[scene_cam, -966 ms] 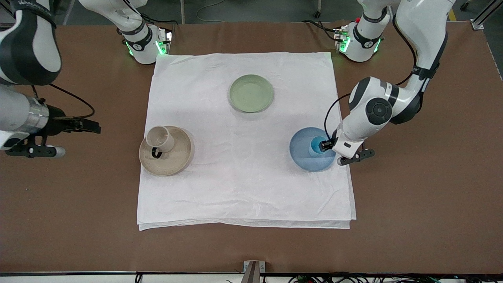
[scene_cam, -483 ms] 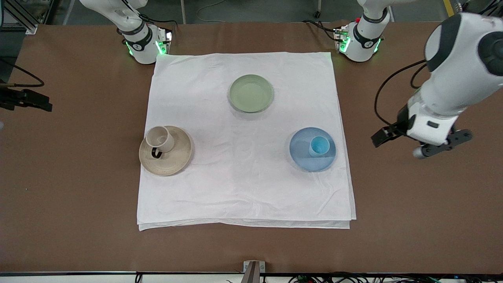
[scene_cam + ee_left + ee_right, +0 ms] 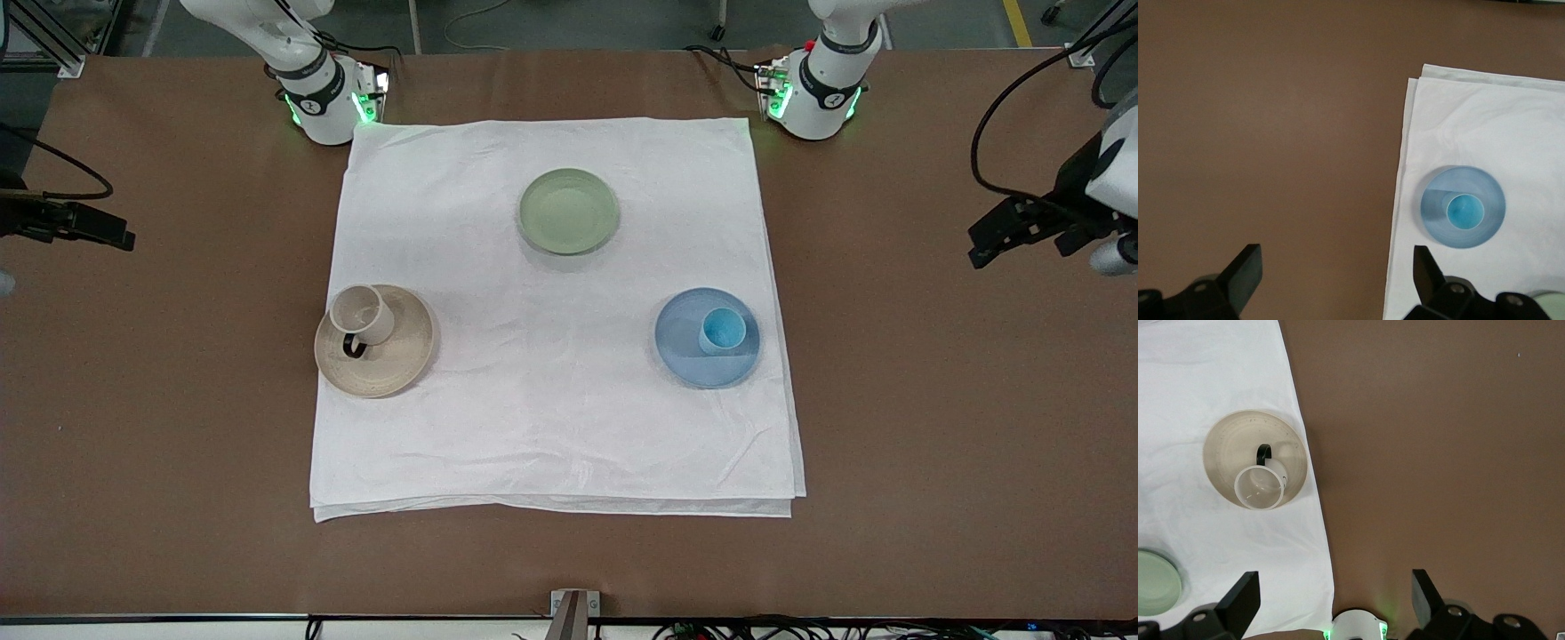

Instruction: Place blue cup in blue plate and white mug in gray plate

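The blue cup [image 3: 722,331] stands upright in the blue plate [image 3: 686,351] on the white cloth; both show in the left wrist view, cup [image 3: 1464,213] in plate [image 3: 1435,203]. The white mug [image 3: 362,314] with its black handle stands in the gray plate [image 3: 404,360]; both show in the right wrist view, mug [image 3: 1259,487] in plate [image 3: 1231,440]. My left gripper [image 3: 1009,233] is open and empty, high over bare table at the left arm's end [image 3: 1336,270]. My right gripper [image 3: 89,228] is open and empty over bare table at the right arm's end [image 3: 1336,597].
A sage-green plate [image 3: 569,211] lies on the white cloth [image 3: 551,427], farther from the front camera than the other plates. The arm bases [image 3: 324,102] [image 3: 813,98] stand at the cloth's farthest corners. Brown tabletop [image 3: 933,444] surrounds the cloth.
My left gripper let go of the blue cup in the blue plate and rose away toward the left arm's end of the table. My right gripper drew back toward its end.
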You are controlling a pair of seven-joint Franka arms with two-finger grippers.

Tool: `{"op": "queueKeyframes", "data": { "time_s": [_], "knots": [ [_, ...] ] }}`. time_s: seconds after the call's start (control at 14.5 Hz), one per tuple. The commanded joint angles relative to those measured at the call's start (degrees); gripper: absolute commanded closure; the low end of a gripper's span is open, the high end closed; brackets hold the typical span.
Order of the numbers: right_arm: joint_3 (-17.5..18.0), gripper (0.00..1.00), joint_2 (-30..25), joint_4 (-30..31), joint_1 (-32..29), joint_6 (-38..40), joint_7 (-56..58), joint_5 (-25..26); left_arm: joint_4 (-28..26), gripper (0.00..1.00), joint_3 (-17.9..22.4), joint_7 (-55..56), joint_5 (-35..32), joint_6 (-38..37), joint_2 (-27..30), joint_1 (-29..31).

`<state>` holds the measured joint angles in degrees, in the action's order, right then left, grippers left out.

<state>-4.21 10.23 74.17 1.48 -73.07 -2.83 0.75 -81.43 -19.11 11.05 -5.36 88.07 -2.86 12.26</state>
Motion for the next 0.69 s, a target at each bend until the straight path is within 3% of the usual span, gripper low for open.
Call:
{"op": "queueKeyframes", "data": {
  "time_s": [0.0,0.14,0.21,0.41,0.62],
  "knots": [
    [0.52,0.0,-3.98,3.96,-1.91,-0.49,1.95,-1.45,-1.28,0.0,10.52,-4.63,1.48,-3.06,3.3,-8.86],
    [0.7,0.0,-5.56,5.89,-2.44,-0.93,3.97,-1.54,-1.54,0.0,17.67,-5.77,5.78,-5.97,4.35,-13.38],
    [0.7,0.0,-7.14,7.55,-2.36,-1.97,4.06,-1.54,-2.15,0.0,18.57,-6.04,5.8,-6.15,4.88,-14.45],
    [0.7,0.0,-13.46,15.2,-2.27,-6.46,4.15,-1.54,-3.56,0.0,18.23,-6.04,5.71,-5.8,5.94,-14.2],
    [0.87,0.0,-15.85,17.06,-2.44,-7.35,4.24,-1.37,-4.53,0.0,18.05,-6.04,5.71,-5.89,6.64,-14.28]
  ]
}}
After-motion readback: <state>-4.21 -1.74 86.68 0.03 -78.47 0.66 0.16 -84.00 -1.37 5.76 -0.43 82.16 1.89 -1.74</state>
